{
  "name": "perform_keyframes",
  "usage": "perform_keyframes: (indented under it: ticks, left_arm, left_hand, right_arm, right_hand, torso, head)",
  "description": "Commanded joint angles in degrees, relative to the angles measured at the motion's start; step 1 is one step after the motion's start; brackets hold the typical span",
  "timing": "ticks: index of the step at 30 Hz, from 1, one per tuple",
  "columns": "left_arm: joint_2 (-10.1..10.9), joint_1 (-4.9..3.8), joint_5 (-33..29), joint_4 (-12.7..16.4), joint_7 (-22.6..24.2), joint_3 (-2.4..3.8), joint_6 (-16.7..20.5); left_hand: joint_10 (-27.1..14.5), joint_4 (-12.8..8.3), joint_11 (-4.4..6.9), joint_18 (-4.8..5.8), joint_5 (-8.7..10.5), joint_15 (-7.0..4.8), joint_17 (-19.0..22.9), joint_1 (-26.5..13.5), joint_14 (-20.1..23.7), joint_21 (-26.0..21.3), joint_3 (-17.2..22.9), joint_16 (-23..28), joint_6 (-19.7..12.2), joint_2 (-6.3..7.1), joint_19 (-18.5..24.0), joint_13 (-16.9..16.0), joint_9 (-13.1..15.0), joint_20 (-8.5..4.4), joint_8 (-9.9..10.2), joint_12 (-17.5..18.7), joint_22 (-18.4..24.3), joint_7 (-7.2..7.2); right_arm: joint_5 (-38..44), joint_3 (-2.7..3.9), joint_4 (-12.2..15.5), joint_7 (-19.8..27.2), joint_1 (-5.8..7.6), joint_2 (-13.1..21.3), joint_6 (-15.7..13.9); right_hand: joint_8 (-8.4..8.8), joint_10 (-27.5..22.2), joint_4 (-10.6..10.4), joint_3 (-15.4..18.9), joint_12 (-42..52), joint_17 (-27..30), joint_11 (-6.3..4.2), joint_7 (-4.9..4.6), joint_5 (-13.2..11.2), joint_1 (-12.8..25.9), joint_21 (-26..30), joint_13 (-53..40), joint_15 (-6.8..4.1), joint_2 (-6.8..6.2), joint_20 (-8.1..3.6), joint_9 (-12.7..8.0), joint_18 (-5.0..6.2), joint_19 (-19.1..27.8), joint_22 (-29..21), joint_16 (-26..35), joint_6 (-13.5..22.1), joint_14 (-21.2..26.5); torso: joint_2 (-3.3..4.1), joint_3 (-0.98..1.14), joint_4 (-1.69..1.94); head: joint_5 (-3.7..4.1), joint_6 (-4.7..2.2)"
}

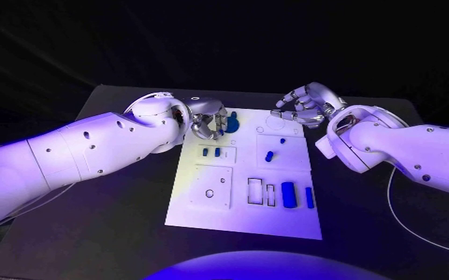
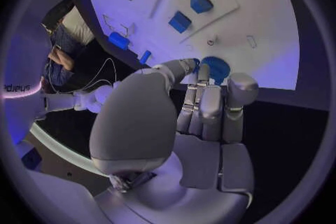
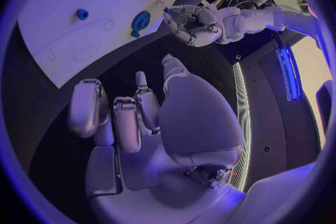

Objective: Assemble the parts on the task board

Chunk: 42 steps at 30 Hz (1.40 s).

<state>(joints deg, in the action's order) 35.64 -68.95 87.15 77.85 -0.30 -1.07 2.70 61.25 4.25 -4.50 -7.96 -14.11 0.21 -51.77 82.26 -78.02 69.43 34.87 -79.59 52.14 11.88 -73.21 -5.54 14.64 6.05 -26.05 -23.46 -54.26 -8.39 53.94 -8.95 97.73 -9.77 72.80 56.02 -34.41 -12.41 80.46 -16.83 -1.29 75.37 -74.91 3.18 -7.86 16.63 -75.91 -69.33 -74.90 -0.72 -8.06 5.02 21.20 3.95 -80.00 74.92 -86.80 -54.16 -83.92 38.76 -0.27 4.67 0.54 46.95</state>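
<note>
Left robot hand [image 1: 207, 119]: at the far left corner of the task board [image 1: 224, 218], fingers curled down beside a round blue part [image 1: 232, 123]. In the left wrist view the thumb and a fingertip have a small blue piece between them (a firm grasp or a mere touch, I cannot tell).
Right robot hand [image 1: 304, 106]: over the board's far right corner, fingers bent but apart, nothing in them; in the right wrist view its fingers [image 3: 129, 117] hang over the dark bench [image 1: 112, 241] just off the board's edge.
Task board: white plate lying flat in the middle of the bench, with raised square panels and outlined slots.
Small blue pegs [image 1: 211, 152]: two, side by side on a panel near the board's left side.
Two more blue pegs [image 1: 269, 156]: on the right panel, the larger one tilted.
Blue block [image 1: 288, 193]: upright oblong near the board's near right part, a thinner blue bar [image 1: 309, 197] just beside it.
Empty slots [image 1: 261, 192]: outlined rectangles left of the block.
</note>
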Motion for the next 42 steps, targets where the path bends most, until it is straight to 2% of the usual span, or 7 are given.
perform_keyframes:
  ticks: [1, 9, 15, 27, 33, 42]
  left_arm:
    - [0.5, -0.02, -2.1, 0.3, -0.8, 0.09, -0.1]
    - [1.0, 0.01, -2.4, -0.5, -1.1, 0.03, -1.3]
    - [0.5, 0.12, -2.0, -1.3, -1.2, -0.18, -2.0]
    - [-0.8, 0.49, -1.2, -3.1, -1.3, -0.53, -3.2]
    - [-1.0, 0.55, -1.1, -3.3, -1.0, -0.59, -3.6]
    - [-1.2, 0.57, -0.7, -3.3, -1.5, -0.65, -5.0]
  left_hand:
    - [0.5, -0.4, 0.00, 0.73, 0.31, -0.01, 0.1, -0.6, -0.4, 0.3, 0.1, -0.3, 0.5, 0.10, -0.5, 0.0, 0.0, 0.03, 0.2, 0.4, -0.1, 0.09]
    - [0.5, -0.4, 0.01, 0.73, 0.33, -0.02, 0.2, -0.7, -0.4, 0.4, 0.1, -0.3, 0.5, 0.14, -0.5, 0.0, 0.0, 0.02, 0.3, 0.5, -0.1, 0.10]
    - [0.6, -0.4, 0.02, 0.73, 0.34, -0.02, 0.4, -0.7, -0.4, 0.3, 0.1, -0.2, 0.6, 0.15, -0.5, 0.0, 0.0, 0.01, 0.3, 0.5, 0.0, 0.11]
    - [0.7, -0.5, 0.04, 0.71, 0.36, -0.03, 0.7, -0.8, -0.3, 0.3, 0.1, -0.2, 0.6, 0.17, -0.4, 0.0, 0.0, 0.00, 0.3, 0.6, 0.0, 0.14]
    - [0.7, -0.6, 0.06, 0.65, 0.37, -0.05, 0.9, -0.8, -0.2, 0.1, 0.1, -0.1, 0.6, 0.23, -0.3, 0.1, 0.0, -0.01, 0.4, 0.7, 0.4, 0.16]
    - [0.7, -0.6, 0.07, 0.65, 0.37, -0.06, 0.9, -0.8, -0.2, 0.1, 0.1, -0.1, 0.6, 0.23, -0.3, 0.1, 0.0, -0.02, 0.4, 0.8, 0.3, 0.17]
  right_arm:
    - [0.5, 0.00, 0.0, 0.4, -0.08, 0.0, 0.0]
    - [0.5, 0.00, -0.1, 0.4, -0.13, 0.0, 0.0]
    - [0.5, 0.00, -0.1, 0.4, -0.17, -0.1, 0.0]
    - [0.5, 0.00, -0.1, 0.4, -0.22, -0.2, 0.1]
    - [0.5, 0.00, -0.1, 0.4, -0.23, -0.2, 0.1]
    - [0.5, 0.00, -0.1, 0.4, -0.23, -0.3, 0.1]
  right_hand:
    - [-0.37, -0.3, 0.0, 0.2, -0.3, -4.4, -0.23, 0.18, 0.2, 0.0, 0.2, -0.8, -0.33, 0.53, 0.06, 0.1, 0.83, 0.3, 2.1, 0.4, 0.2, -3.7]
    - [-0.39, -0.3, 0.1, 0.2, -0.3, -4.3, -0.24, 0.19, 0.2, 0.0, 0.3, -0.8, -0.34, 0.59, 0.05, 0.1, 0.85, 0.4, 2.1, 0.4, 0.2, -3.7]
    - [-0.39, -0.3, 0.1, 0.2, -0.3, -4.3, -0.24, 0.19, 0.2, 0.0, 0.3, -0.8, -0.34, 0.59, 0.05, 0.1, 0.85, 0.4, 2.1, 0.4, 0.2, -3.7]
    - [-0.39, -0.3, 0.1, 0.2, -0.3, -4.3, -0.24, 0.19, 0.2, 0.0, 0.3, -0.8, -0.34, 0.59, 0.05, 0.1, 0.85, 0.4, 2.1, 0.4, 0.2, -3.7]
    - [-0.41, -0.3, 0.1, 0.2, -0.4, -4.4, -0.25, 0.19, 0.2, 0.0, 0.4, -0.8, -0.36, 0.60, 0.04, 0.1, 0.86, 0.4, 2.1, 0.4, 0.3, -3.7]
    - [-0.41, -0.3, 0.1, 0.2, -0.4, -4.4, -0.25, 0.19, 0.2, 0.0, 0.4, -0.8, -0.36, 0.60, 0.04, 0.1, 0.86, 0.4, 2.1, 0.4, 0.3, -3.7]
  torso:
    - [-0.15, 0.04, 0.20]
    - [-0.12, 0.04, 0.14]
    - [-0.06, -0.01, 0.11]
    - [0.00, 0.02, 0.06]
    - [-0.08, 0.05, 0.15]
    - [-0.11, 0.04, 0.08]
  head:
    - [0.07, 0.13]
    - [-0.17, 0.22]
    - [-0.23, 0.26]
    - [-0.23, 0.61]
    - [-0.32, 0.88]
    - [-0.36, 0.95]
